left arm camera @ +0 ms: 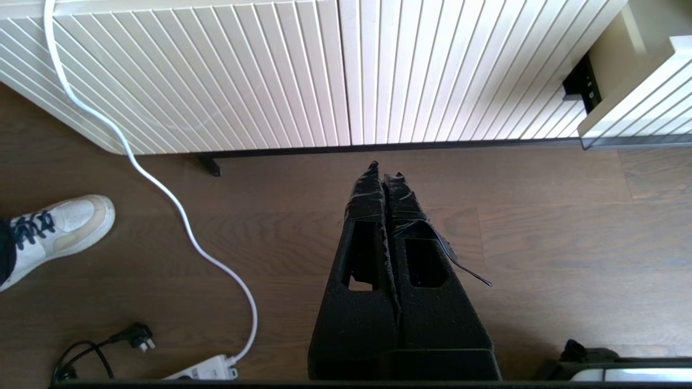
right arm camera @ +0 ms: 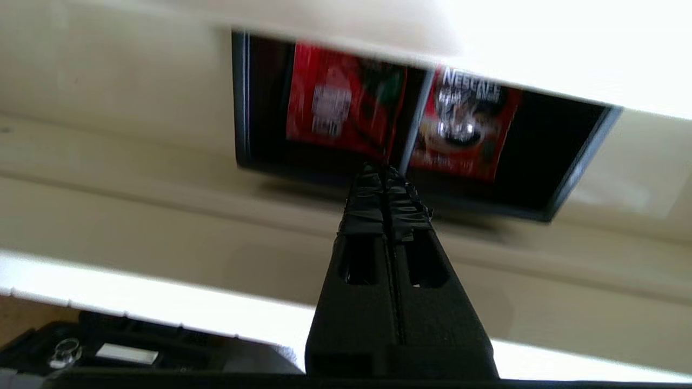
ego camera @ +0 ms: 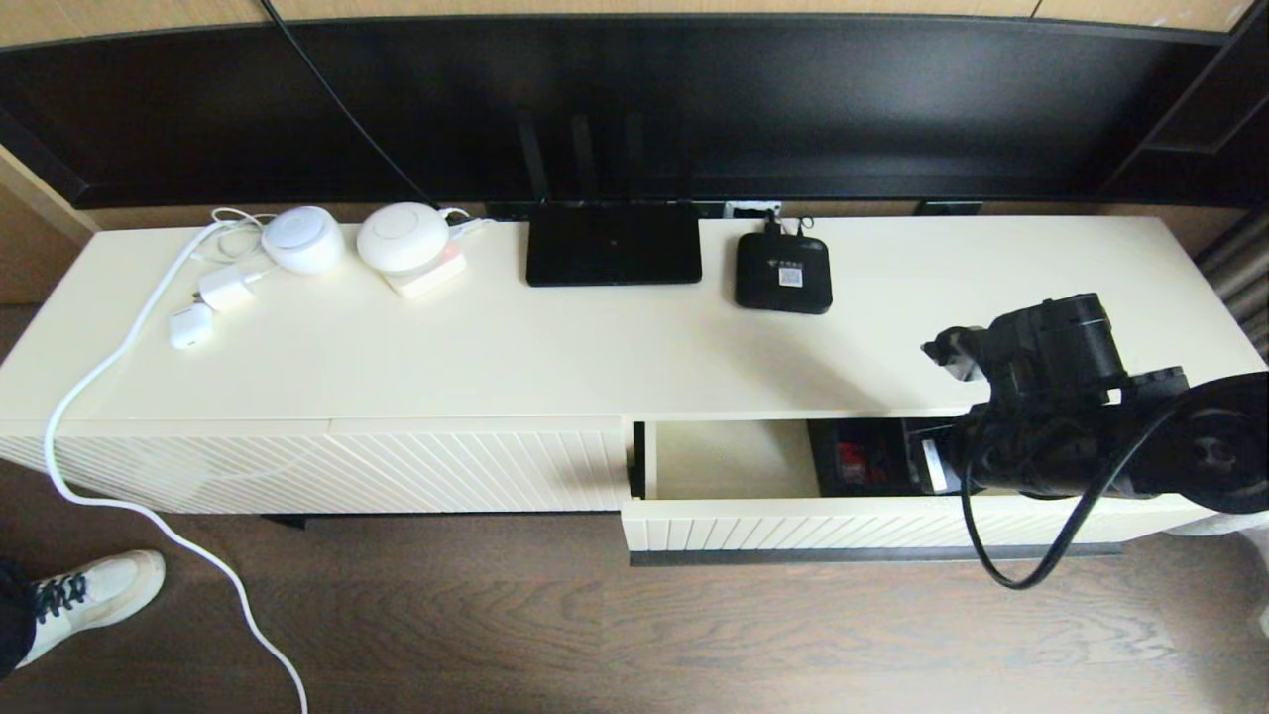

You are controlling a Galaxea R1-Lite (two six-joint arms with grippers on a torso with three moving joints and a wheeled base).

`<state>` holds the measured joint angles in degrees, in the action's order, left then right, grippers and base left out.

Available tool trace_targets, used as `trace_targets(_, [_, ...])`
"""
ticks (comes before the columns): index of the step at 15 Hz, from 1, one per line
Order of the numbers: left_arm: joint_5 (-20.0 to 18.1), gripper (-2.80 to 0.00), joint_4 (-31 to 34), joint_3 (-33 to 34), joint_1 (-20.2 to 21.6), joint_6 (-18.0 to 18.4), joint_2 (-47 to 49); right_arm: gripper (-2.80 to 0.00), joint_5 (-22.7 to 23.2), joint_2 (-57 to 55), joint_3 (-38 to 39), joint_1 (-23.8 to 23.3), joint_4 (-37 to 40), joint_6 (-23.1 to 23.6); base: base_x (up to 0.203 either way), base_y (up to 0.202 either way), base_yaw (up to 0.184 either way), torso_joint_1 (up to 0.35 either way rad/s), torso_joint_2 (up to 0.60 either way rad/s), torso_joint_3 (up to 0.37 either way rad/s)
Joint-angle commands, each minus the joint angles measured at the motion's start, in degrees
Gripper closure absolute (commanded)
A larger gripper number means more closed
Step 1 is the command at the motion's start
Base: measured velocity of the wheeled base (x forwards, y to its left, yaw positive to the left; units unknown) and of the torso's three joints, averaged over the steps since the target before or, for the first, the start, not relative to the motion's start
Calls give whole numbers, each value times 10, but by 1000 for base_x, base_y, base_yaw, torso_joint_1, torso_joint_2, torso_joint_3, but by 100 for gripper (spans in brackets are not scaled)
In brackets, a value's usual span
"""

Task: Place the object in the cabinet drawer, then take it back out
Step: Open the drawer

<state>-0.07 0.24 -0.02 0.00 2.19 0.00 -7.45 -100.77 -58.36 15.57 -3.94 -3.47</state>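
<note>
Cream cabinet top (ego camera: 555, 347) across the frame, right gripper (right arm camera: 385, 172) at lower right, fingers pressed together over the open drawer (ego camera: 734, 458), organizer box (right arm camera: 567, 140) inside, red packets (right arm camera: 340, 105) showing, left gripper (left arm camera: 384, 172) closed above the floor (left arm camera: 540, 243).

The cabinet drawer (ego camera: 892, 521) is pulled out, but only a narrow opening is left between its ribbed front and the overhanging table (ego camera: 595, 357) edge. The left part of the interior is bare; the organizer box (ego camera: 858, 458) occupies the middle, partly tucked under the top. The right side of the opening is blocked by the right tool (right arm camera: 385, 173), fingers pressed together just before the box's near wall. The left tool (left arm camera: 385, 172) is closed above open floor (left arm camera: 540, 243), apart from the white cable (left arm camera: 162, 189).
</note>
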Motion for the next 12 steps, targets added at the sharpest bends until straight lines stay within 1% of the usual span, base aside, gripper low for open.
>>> trace_targets(1, [0, 0, 0, -1, 0, 0, 1, 0, -5, -11, -9, -1, 0, 1, 0, 0, 0, 0, 0, 0])
trace_targets(4, [0, 0, 0, 0, 0, 0, 0, 0, -26, -6, -15, 0, 33, 1, 0, 0, 0, 0, 0, 0])
trace_targets(7, [0, 0, -1, 0, 0, 0, 0, 0, -27, 16, -18, 4, 95, -1, 0, 0, 0, 0, 0, 0])
trace_targets(12, [0, 0, -1, -1, 0, 0, 0, 0, -27, 29, 8, 15, 98, -5, 0, 0, 0, 0, 0, 0])
